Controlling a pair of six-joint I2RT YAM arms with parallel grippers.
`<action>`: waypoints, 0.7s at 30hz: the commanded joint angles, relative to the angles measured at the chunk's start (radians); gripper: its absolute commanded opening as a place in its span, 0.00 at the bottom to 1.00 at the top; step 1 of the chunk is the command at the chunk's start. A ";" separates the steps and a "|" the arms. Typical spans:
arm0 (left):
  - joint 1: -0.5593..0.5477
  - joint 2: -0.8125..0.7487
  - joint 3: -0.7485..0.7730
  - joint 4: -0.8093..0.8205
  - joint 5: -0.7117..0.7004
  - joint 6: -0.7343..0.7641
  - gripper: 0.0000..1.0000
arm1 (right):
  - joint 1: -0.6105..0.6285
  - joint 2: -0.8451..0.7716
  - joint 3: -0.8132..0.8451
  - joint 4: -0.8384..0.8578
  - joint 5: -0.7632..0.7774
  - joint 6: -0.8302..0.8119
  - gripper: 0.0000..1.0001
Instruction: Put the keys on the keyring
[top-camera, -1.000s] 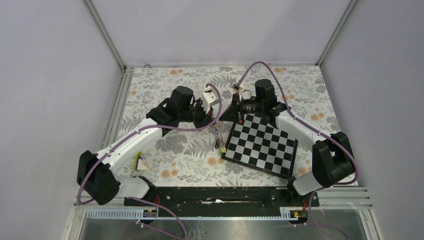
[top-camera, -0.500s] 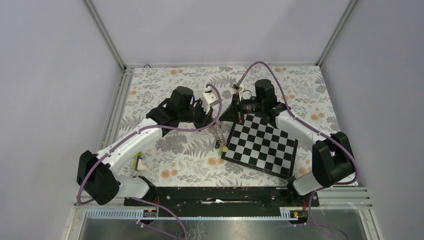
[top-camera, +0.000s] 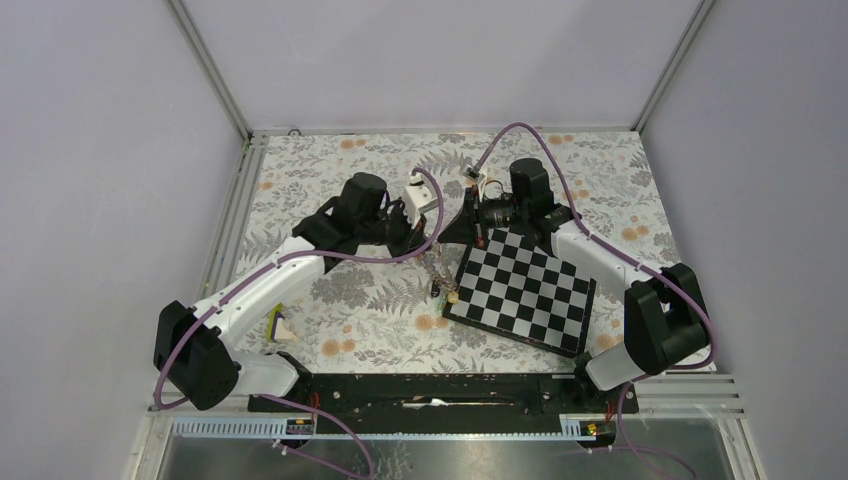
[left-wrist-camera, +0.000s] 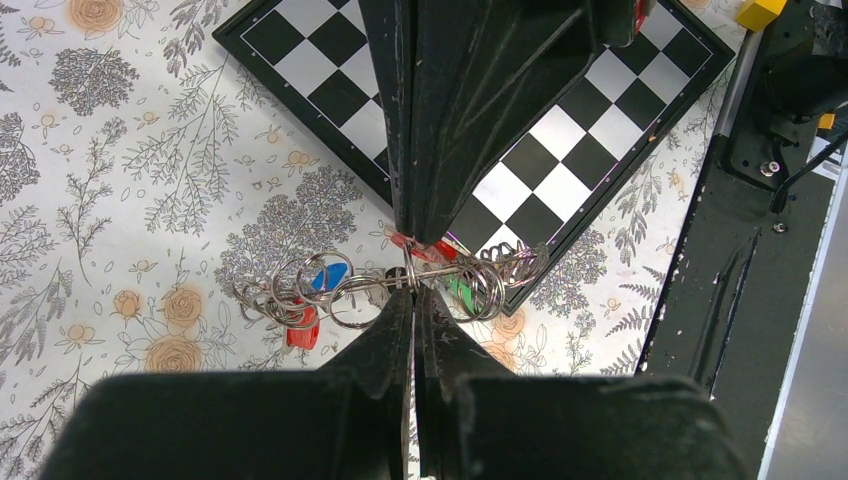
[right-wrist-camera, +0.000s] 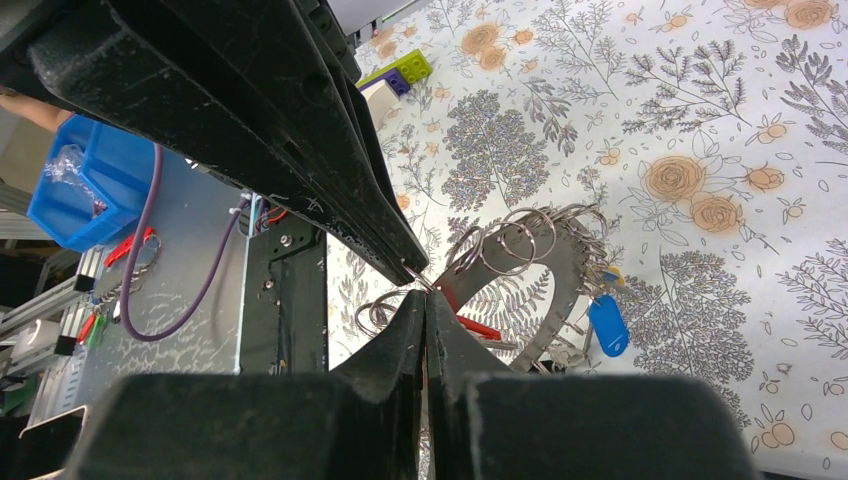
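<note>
Little has moved in the last second. Left jaws clench the large dark grey metal keyring (right-wrist-camera: 565, 285) edge-on over the floral desk (top-camera: 330, 180); right jaws clench a silver split ring (right-wrist-camera: 374, 308); bright-tagged keys (right-wrist-camera: 607, 325) dangle.

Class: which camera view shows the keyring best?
Right wrist: the keyring shows as a broad grey curved band with small rings strung on it. Left wrist shows only a row of small rings and coloured keys, the band hard to pick out. Top external shows a tiny cluster beside the chessboard.
</note>
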 joint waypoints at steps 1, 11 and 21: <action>-0.003 -0.039 0.007 0.076 0.046 0.008 0.00 | 0.013 -0.003 0.046 0.047 -0.030 0.010 0.00; -0.003 -0.038 0.004 0.076 0.048 0.008 0.00 | 0.015 -0.002 0.049 0.047 -0.026 0.010 0.00; -0.003 -0.040 0.000 0.081 0.050 0.007 0.00 | 0.015 0.001 0.053 0.047 -0.021 0.015 0.00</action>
